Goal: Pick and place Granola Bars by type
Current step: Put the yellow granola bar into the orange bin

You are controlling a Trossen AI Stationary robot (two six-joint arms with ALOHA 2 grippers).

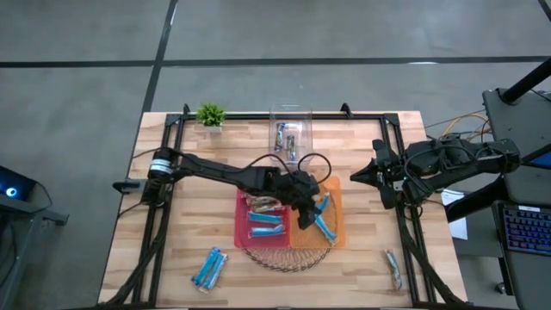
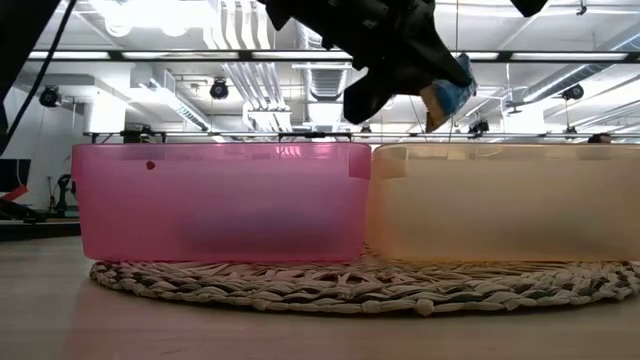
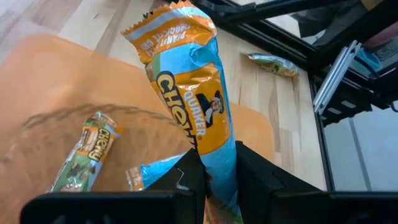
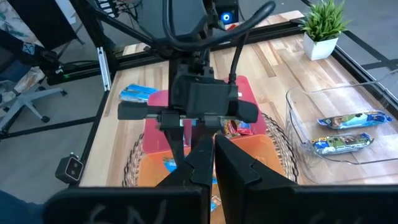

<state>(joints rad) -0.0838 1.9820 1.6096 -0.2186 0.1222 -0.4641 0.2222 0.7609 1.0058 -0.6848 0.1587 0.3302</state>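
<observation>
At the left of the high view, two light blue bars (image 1: pixel 208 268) are seen lying side by side on the wooden worktop (image 1: pixel 194 207), near its lower left corner, and a small green plant (image 1: pixel 211 114) stands at the upper left corner. The left arm is stretched from the left edge toward the centre, where the left gripper (image 1: pixel 314 207) is held above the orange bin (image 1: pixel 336 232); its jaws are clenched on an orange-and-blue granola bar (image 3: pixel 186 93), which sticks up from between them in the left wrist view. The pink bin (image 1: pixel 242 226) lies just left of the orange one, touching it, and both rest on a woven mat (image 1: pixel 284 256). Several bars (image 1: pixel 265 224) are seen inside the pink bin, and blue bars (image 1: pixel 325 229) lie in the orange bin beneath the gripper. Above the bins, at the upper middle of the worktop, a clear container (image 1: pixel 290 129) holds two more bars (image 4: pixel 346 130). Toward the lower right of the worktop, a single bar (image 1: pixel 393 269) lies alone. At the right edge, the right gripper (image 1: pixel 355 177) is held apart from the bins, pointing toward the centre, its jaws pressed together on nothing.
</observation>
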